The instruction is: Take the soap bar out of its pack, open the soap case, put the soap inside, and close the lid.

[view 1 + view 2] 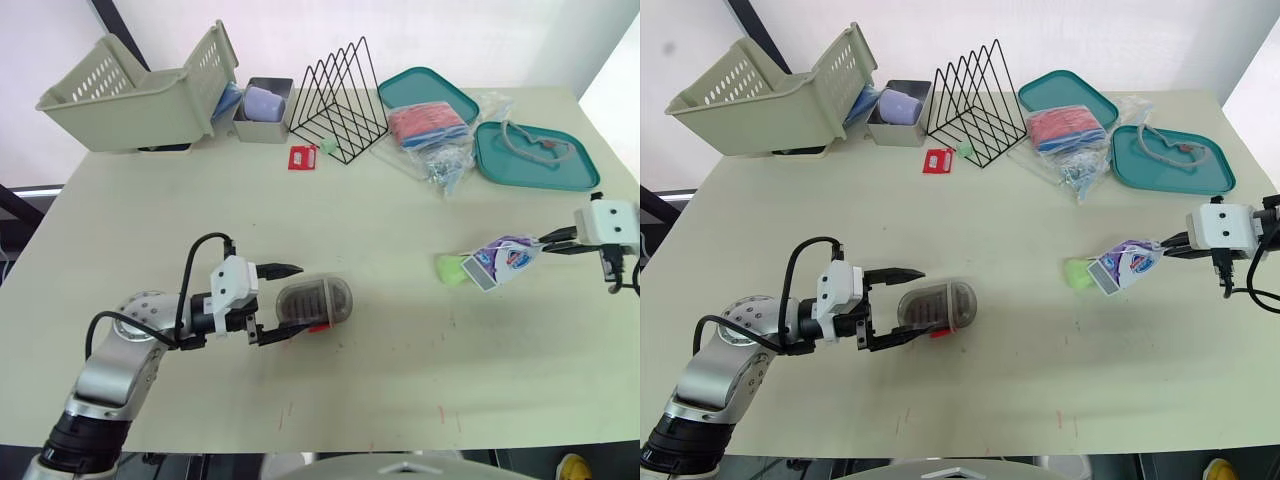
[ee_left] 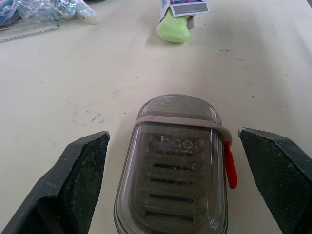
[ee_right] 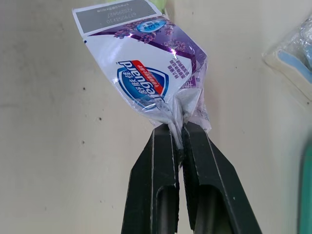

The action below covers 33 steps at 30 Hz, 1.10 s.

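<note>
Straddling the soap case (image 2: 175, 161), the left gripper (image 1: 288, 301) is spread wide, with a black finger (image 2: 80, 185) on either side and a gap between each and the case. The case lies flat on the near left of the table (image 1: 400, 390), lid closed, with a small red tab (image 2: 230, 168) on one side. Over on the right, the right gripper (image 3: 179, 136) is clenched on the crimped end of the purple and white soap pack (image 3: 146, 73). The green soap bar (image 1: 452, 269) sticks out of the pack's other end, on its left side, still partly inside it. Along the far edge stand a beige basket (image 1: 130, 90), a black wire rack (image 1: 338, 100) and two teal trays (image 1: 535, 160), well apart from both grippers.
</note>
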Motion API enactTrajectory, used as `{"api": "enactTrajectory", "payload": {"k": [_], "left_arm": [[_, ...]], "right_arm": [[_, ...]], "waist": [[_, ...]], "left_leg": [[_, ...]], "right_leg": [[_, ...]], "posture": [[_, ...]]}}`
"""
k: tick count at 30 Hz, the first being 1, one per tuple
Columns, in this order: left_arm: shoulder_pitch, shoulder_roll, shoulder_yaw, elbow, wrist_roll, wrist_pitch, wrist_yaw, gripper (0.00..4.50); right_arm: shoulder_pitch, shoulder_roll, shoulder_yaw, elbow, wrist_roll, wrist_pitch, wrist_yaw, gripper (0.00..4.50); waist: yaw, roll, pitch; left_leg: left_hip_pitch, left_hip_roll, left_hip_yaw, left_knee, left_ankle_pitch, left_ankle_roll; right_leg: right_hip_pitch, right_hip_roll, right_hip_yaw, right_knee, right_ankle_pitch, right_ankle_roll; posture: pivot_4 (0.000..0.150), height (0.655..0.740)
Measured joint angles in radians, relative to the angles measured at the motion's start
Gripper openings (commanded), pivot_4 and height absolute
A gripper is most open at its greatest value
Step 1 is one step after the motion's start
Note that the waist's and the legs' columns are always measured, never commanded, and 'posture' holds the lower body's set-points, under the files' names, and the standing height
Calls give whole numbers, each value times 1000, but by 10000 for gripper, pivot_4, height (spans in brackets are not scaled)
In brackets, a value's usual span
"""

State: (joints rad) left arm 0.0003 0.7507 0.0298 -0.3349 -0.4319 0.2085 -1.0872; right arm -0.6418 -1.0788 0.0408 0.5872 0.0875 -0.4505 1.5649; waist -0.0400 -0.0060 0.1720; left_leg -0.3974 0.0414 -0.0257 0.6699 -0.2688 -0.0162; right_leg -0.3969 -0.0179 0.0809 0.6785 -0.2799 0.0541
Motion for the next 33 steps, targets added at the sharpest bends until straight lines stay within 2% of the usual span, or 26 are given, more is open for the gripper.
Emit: {"api": "enactTrajectory", "payload": {"k": [20, 33], "left_arm": [[-12, -14, -10, 4, 18, -11, -2, 45000], [-20, -25, -9, 13, -6, -13, -20, 45000]], "right_arm": [[-137, -56, 64, 47, -98, -121, 40, 243], [-172, -103, 63, 225, -117, -161, 38, 243]], "waist": [[0, 2, 1], [0, 2, 1]], "left_leg": [[0, 0, 0, 0, 0, 0], [0, 0, 1, 0, 0, 0]], "right_leg": [[0, 0, 0, 0, 0, 0], [0, 0, 0, 0, 0, 0]], "posture": [[1500, 7400], [1500, 7400]]}}
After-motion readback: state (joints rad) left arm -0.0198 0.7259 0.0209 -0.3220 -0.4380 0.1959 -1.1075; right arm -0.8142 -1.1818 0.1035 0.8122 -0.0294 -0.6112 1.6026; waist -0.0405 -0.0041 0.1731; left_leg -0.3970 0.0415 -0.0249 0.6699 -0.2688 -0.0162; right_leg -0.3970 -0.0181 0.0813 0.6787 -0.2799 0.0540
